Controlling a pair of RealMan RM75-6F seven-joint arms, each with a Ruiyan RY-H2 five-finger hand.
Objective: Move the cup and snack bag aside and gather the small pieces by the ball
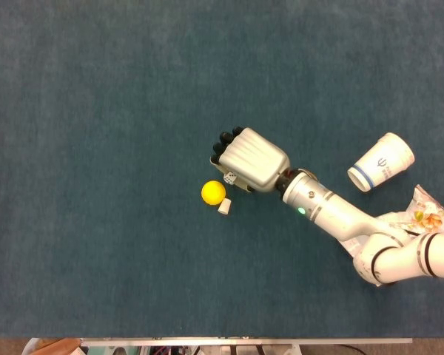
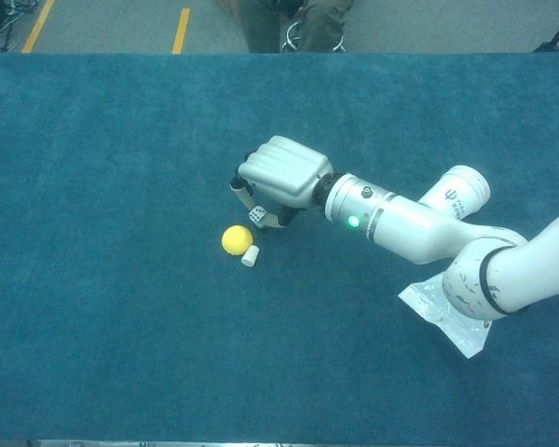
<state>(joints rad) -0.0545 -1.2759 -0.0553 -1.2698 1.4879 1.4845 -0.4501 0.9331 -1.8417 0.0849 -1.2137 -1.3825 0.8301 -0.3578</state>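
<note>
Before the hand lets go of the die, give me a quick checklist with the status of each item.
1. Die held by the right hand: ok, pinched under the fingers.
2. Die near the ball: ok, just above and right of it.
3. White piece by the ball: ok, right beside it.
4. Green piece by the ball: cannot tell, hidden by the hand.
5. Cup aside: ok, on its side far right.
6. Snack bag aside: ok, lying under the arm.
</note>
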